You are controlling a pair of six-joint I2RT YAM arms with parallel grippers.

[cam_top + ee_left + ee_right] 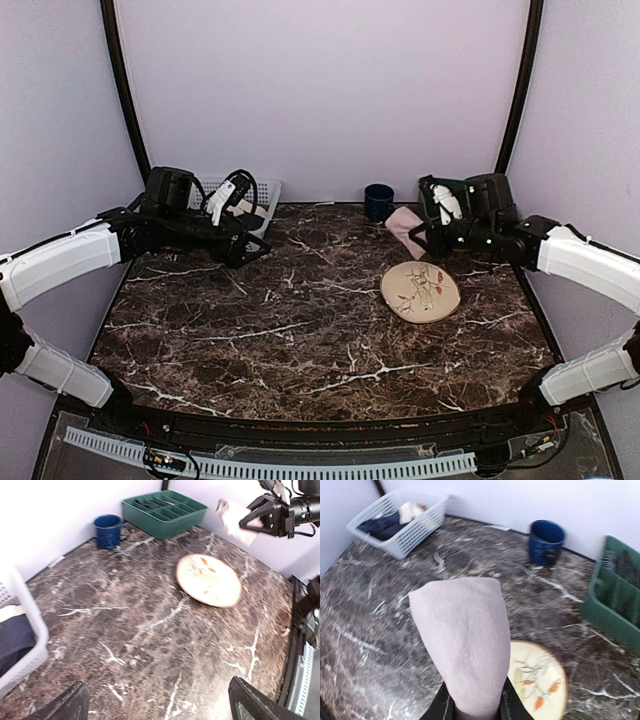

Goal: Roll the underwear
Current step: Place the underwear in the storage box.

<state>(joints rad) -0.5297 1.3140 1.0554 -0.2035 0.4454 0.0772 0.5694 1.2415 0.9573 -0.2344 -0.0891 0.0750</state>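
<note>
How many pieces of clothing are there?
3. The pink underwear hangs from the right end effector; a dark navy garment and a pale cloth lie in the white basket at the back left. More may be hidden under them.

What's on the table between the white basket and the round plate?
Nothing. Only bare dark marble table lies between the white basket and the round plate, shown in the left wrist view.
</note>
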